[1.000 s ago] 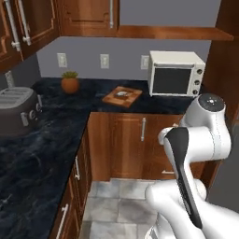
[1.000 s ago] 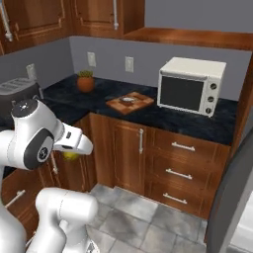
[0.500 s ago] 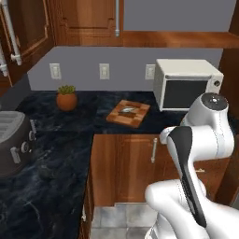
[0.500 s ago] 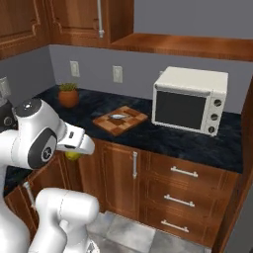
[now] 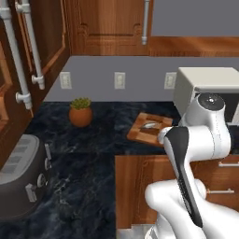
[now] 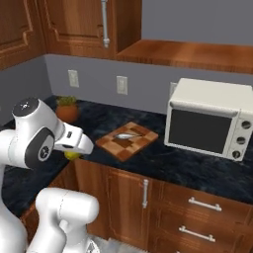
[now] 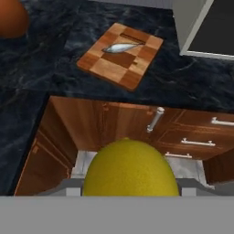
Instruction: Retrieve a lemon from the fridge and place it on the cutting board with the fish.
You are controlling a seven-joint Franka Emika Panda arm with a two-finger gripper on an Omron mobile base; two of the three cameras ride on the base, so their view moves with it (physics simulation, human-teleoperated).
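My gripper (image 7: 130, 185) is shut on the lemon (image 7: 130, 168), a yellow fruit that bulges up between the fingers in the hand view. From the right base view the lemon (image 6: 73, 155) peeks out under the hand (image 6: 75, 148), above the floor in front of the counter. The reddish-brown cutting board (image 7: 121, 55) lies on the dark counter ahead, with the silvery fish (image 7: 121, 47) across its far half. The board (image 5: 150, 129) and fish (image 5: 149, 125) lie just past my arm; they are also cutting board (image 6: 127, 141) and fish (image 6: 126, 135). The fridge is out of view.
A white toaster oven (image 6: 212, 118) stands right of the board. A potted plant (image 5: 80, 112) sits at the back left, and a grey toaster (image 5: 21, 177) near the left front. Wooden cabinets and drawers (image 6: 197, 217) run below the counter, wall cabinets above.
The whole picture has shifted: the base has driven nearer the counter, so the board and toaster oven look larger. The lemon stays in the gripper.
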